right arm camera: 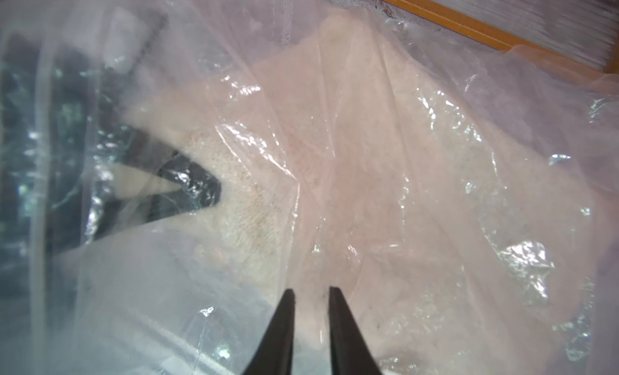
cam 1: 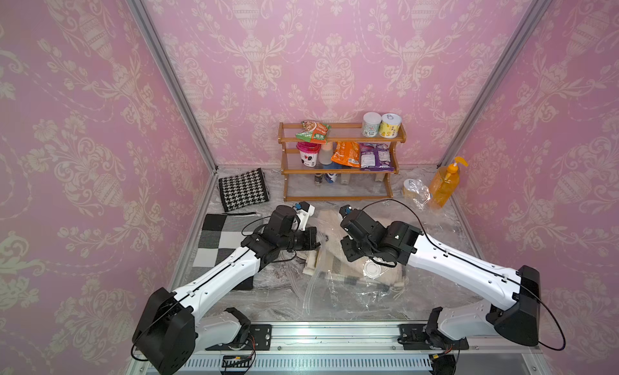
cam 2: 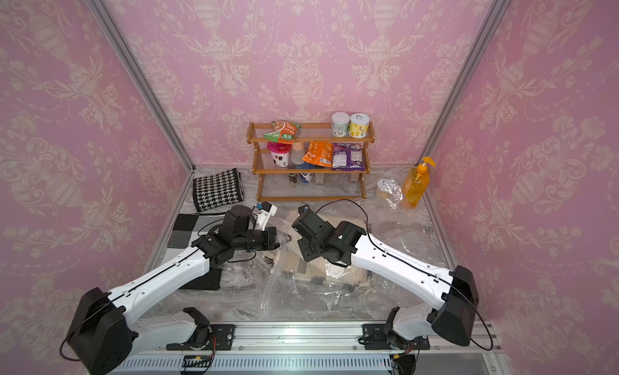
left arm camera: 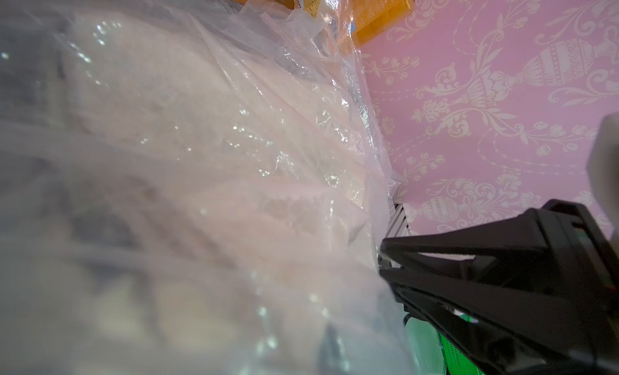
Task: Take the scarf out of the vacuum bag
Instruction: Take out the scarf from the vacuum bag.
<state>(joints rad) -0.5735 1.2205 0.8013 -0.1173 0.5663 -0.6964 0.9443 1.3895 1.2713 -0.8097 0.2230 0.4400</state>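
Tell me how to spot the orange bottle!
Find the wooden rack at the back wall. Right of it, near the corner, the orange bottle stands beside a plastic-wrapped tub. Only it has a yellow pump on top.

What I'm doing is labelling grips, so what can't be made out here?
- Left gripper: what it pinches, blurred by the crinkled bag in both wrist views.
- Right gripper: fingertips hidden under its own wrist in both top views.
- Scarf: its edges, veiled by that glossy bag and both arms, top views.
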